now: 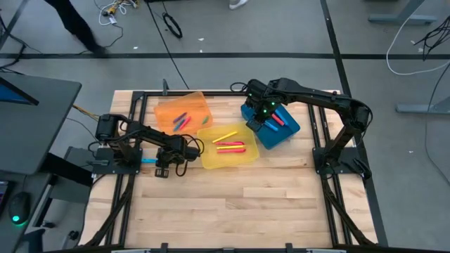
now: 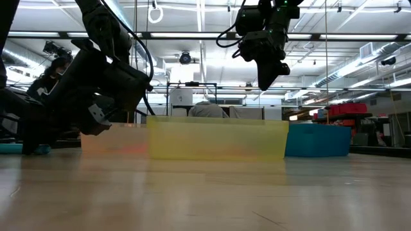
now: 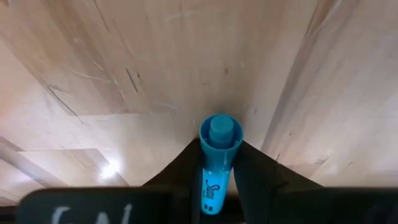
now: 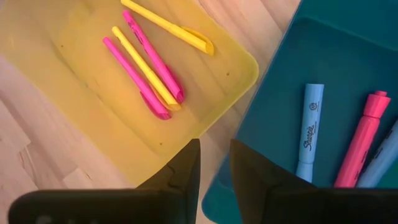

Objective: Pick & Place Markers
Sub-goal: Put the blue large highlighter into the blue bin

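Blue marker [image 3: 219, 163]: clamped in left gripper [image 1: 163, 167], low over bare table [image 1: 232, 204], left of yellow bin [image 1: 208, 160]. Not yet binned; apparently the last one out. Other markers lie sorted in orange bin [image 1: 163, 111], yellow bin, blue bin [image 1: 292, 131]. Right gripper [image 4: 214, 168]: empty, fingers slightly parted, above the blue bin's near-left edge, on the likely delivery path.

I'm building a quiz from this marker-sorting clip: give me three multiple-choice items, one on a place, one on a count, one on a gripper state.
1. Where does the right gripper hang?
A. over the orange bin
B. between the yellow bin and the blue bin
C. off the table

2. How many markers lie in the yellow bin?
A. two
B. four
C. seven

3. What is the left gripper doing?
A. clamping a blue marker
B. open and empty
C. gripping a bin wall

Answers:
1 B, the blue bin lies beside its fingers.
2 B, two pink, two yellow.
3 A, the blue marker sits between its fingers.
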`<state>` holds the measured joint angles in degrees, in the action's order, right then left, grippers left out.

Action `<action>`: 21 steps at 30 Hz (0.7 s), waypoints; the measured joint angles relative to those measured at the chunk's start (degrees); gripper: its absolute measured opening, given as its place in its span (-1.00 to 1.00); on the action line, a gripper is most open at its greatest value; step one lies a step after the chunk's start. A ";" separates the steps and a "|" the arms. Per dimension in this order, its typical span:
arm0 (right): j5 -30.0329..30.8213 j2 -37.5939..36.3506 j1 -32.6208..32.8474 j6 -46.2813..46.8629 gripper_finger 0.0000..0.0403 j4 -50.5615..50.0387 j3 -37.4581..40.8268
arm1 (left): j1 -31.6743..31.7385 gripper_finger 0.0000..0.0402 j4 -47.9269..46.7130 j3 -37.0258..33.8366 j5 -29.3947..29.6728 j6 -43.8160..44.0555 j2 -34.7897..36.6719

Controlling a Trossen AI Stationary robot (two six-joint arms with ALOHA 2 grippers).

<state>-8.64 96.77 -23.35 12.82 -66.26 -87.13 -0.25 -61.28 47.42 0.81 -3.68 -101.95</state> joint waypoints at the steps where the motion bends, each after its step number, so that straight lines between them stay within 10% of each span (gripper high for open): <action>1: -0.01 0.00 0.01 0.00 -0.57 -0.18 0.00 | 0.00 -0.59 -0.04 0.00 0.01 -0.01 0.00; 21: -1.41 0.00 0.02 -0.28 -0.57 -2.53 0.00 | 0.00 -0.65 -0.46 5.75 0.56 2.94 -0.35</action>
<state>-10.04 96.77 -23.33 12.53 -68.79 -87.13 -0.25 -61.75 53.17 1.37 -0.74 -102.30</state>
